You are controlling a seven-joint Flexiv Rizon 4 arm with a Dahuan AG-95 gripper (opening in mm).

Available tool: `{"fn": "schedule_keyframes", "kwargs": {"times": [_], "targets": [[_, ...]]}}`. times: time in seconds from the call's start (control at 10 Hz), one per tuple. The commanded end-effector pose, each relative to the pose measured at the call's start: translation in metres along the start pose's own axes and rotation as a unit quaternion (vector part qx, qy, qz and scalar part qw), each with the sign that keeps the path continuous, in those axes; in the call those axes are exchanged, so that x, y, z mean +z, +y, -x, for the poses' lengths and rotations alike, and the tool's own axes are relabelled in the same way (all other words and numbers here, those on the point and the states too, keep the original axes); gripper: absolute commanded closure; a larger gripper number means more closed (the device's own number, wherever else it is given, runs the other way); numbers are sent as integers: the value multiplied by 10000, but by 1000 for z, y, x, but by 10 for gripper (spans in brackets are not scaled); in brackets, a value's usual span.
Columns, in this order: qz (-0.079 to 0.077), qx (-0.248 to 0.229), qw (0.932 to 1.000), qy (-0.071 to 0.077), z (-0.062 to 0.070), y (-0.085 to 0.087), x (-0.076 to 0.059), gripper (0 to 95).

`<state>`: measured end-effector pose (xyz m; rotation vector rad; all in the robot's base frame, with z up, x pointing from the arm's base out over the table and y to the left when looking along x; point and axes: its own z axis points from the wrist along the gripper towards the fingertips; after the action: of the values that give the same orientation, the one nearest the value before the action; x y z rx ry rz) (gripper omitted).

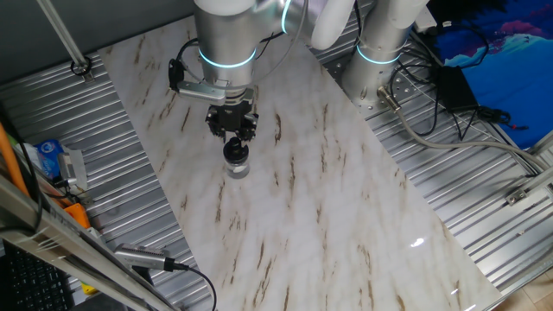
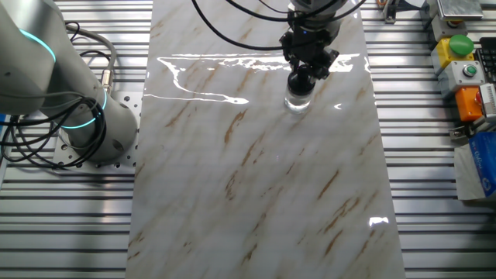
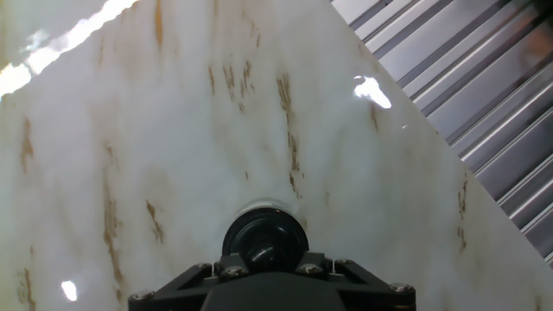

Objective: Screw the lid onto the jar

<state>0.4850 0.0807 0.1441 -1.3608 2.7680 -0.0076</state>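
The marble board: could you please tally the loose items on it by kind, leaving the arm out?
Black screw lid: 1, on top of the jar under the gripper
Clear glass jar: 1
Total: 2

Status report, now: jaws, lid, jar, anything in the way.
Gripper directly over the jar, jaws closed on the lid. Lid sits atop the jar, upright on the marble table. Nothing near it on the marble.

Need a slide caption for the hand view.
Gripper directly over the black lid seated on the glass jar, marble tabletop beyond.
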Motion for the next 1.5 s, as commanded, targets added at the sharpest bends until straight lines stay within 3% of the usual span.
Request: {"fn": "schedule_keyframes", "kwargs": {"times": [0.1, 0.2, 0.3, 0.6, 0.7, 1.5], "targets": [[15, 47, 10000, 9, 0, 0, 0, 570], [18, 67, 10000, 12, 1, 0, 0, 570], [25, 93, 10000, 15, 2, 0, 1, 760], [54, 191, 9998, 53, 5, -1, 2, 760], [51, 192, 9998, 56, 5, -1, 2, 950], [-80, 345, 9994, -63, 4, -1, 2, 950]]}}
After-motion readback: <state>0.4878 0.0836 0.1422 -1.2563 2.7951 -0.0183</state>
